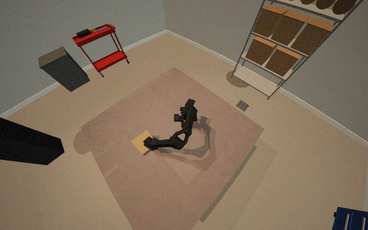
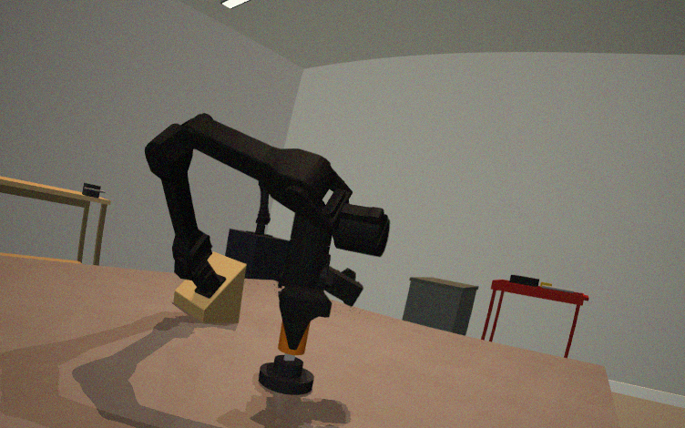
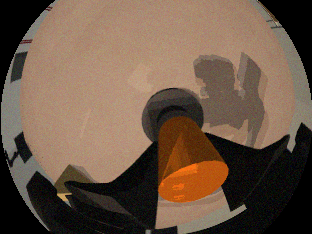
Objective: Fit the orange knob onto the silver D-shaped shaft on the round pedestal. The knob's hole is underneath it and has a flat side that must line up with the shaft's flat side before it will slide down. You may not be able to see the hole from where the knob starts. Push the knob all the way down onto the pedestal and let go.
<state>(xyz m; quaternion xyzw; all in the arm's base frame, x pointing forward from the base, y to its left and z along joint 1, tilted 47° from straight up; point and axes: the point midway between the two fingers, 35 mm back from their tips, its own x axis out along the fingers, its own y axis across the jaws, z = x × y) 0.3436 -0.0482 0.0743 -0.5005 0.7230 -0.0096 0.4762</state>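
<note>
above the pinkish tabletop point(image 1: 151, 182) point(image 2: 419, 382) point(image 3: 125, 50), the gripper point(image 2: 296, 340) point(image 3: 180, 141) grips the knob point(image 2: 283, 344) point(image 3: 192, 181) (orange, upright).

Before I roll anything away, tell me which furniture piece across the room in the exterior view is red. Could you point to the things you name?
The cart point(image 1: 110, 61) point(image 2: 539, 290) right of the grey cabinet point(image 1: 65, 70) point(image 2: 438, 305); that cabinet is grey.

Matte Black from Shoulder to Fingertips

The six-joint arm point(image 1: 167, 143) point(image 2: 228, 146) is black throughout, its surface dull, with faint brownish highlights. Chunky, faceted housings bulge at the joints, joined by long, smooth links with rounded edges. Near the wrist, a narrow slot opens through a forked bracket point(image 2: 336, 204), beside a thick, barrel-like housing point(image 2: 361, 229) with a ridged upper edge. The gripper point(image 1: 184, 122) point(image 2: 294, 340) point(image 3: 180, 141) is equally black, its broad, angular fingers tapering to blunt points. Finer details, including any screws, are lost in the darkness.
</note>
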